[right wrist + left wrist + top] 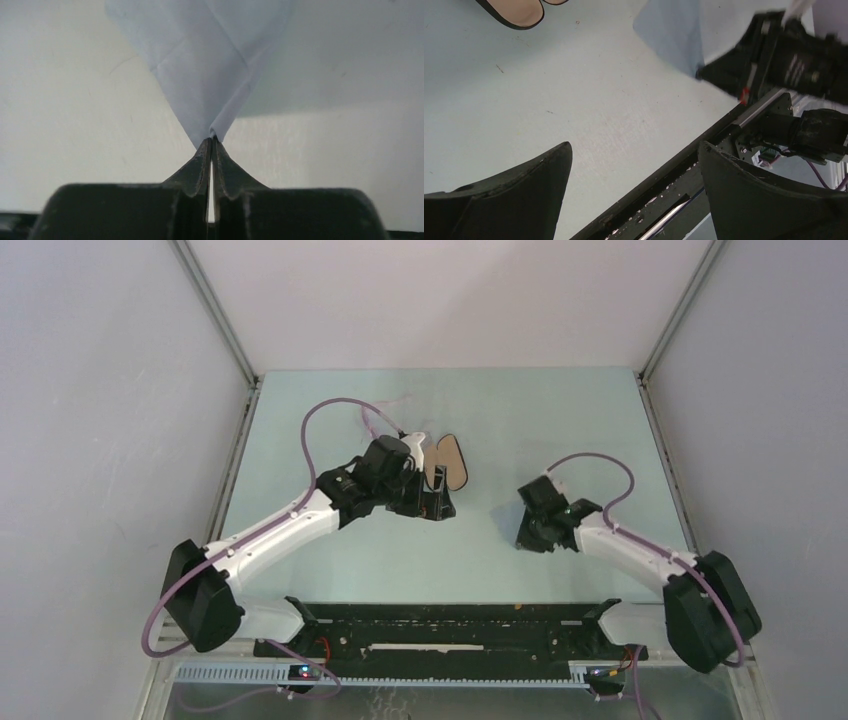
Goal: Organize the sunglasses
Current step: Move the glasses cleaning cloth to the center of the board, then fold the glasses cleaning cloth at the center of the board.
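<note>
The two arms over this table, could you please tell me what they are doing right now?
The right gripper is shut on one corner of the small blue-grey cloth, pinching it between its fingertips. The left gripper hangs wide open and empty over the table, close to the open black case with its tan lining.

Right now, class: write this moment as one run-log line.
left hand: open, empty | right hand: shut on corner of cloth | case: open
</note>
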You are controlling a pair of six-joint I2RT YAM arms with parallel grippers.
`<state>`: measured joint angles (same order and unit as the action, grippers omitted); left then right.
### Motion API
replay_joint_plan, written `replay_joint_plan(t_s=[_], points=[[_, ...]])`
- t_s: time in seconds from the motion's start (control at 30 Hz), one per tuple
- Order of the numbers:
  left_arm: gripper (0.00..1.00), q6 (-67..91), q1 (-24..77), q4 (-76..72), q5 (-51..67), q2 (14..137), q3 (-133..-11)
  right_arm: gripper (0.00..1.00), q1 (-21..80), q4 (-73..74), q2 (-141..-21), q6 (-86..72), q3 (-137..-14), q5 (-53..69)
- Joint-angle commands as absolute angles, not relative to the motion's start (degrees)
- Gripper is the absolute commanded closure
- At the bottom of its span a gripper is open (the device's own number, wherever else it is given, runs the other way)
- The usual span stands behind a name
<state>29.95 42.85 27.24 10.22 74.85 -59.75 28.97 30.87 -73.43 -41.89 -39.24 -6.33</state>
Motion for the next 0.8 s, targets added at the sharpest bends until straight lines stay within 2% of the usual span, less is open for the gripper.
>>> replay_joint_plan(t_s=[0.0, 0.03, 0.07, 0.1, 0.23, 0.33, 0.5, 0.77], points=[[0.00, 30.2, 43.0, 26.6, 10.1, 77.2, -65.0, 0.76, 38.2, 33.8, -66.5, -49.2, -35.6, -7.2], [0.00, 30.6, 43.0, 26.5, 10.2, 77.7, -65.4, 0.63, 39.9, 34.5, -65.5, -49.8, -35.4, -8.8], [0.00, 30.9, 43.0, 26.3, 10.4, 78.2, -65.8, 0.56, 40.8, 35.7, -64.7, -50.1, -35.4, -10.9], [0.00, 31.2, 43.0, 26.0, 10.6, 78.7, -66.0, 0.52, 40.7, 37.1, -63.5, -50.4, -35.4, -12.8], [0.00, 33.9, 43.0, 21.9, 9.5, 79.4, -64.4, 0.52, 34.2, 34.5, -59.5, -46.8, -35.5, -12.9], [0.00, 35.2, 43.0, 18.8, 6.9, 77.7, -61.5, 0.55, 32.5, 31.5, -61.6, -43.3, -38.8, -13.7], [0.00, 36.7, 41.1, 22.9, 0.3, 72.8, -60.6, 0.55, 38.1, 33.2, -77.5, -36.2, -51.2, -18.5], [0.00, 42.4, 28.9, 17.4, 9.8, 64.0, -48.3, 0.55, 38.6, 30.0, -97.2, -30.6, -62.7, -17.4]])
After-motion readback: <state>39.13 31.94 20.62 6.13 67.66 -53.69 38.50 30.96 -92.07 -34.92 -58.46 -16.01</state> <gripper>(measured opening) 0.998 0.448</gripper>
